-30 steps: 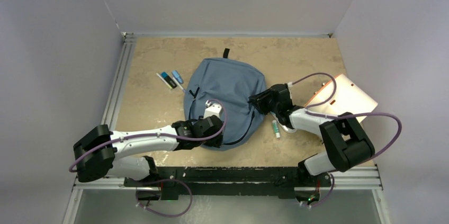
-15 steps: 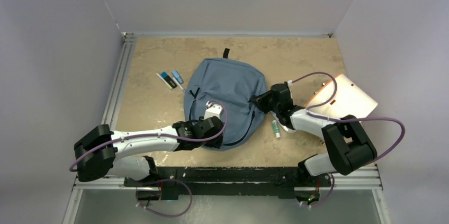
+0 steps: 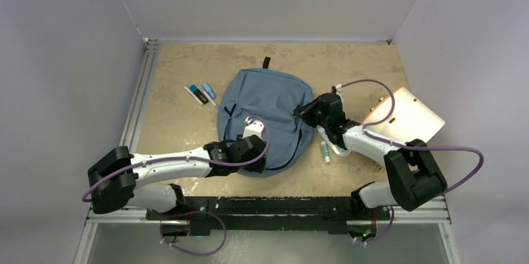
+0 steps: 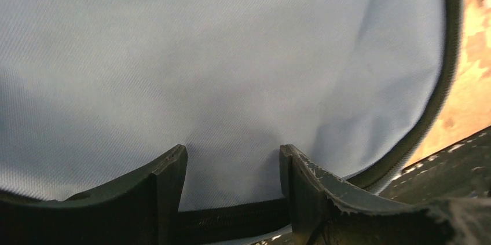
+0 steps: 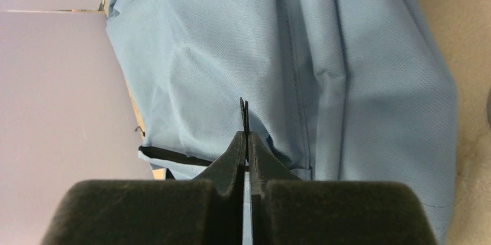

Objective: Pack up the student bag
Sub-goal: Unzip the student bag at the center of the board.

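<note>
While the left gripper (image 4: 233,152) sits spread on the bag's (image 3: 268,105) six-o'clock edge, the right gripper (image 5: 244,135) pinches a thin black tab (image 5: 244,109) at three o'clock.

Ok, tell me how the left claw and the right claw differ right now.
The left claw stands open, jaws apart over the fabric; the right claw is shut, seemingly pinching a thin black tab. The left claw sits at the near edge of the student bag, the right claw at its right side. Both are black, two-fingered and right up against the bag.
</note>
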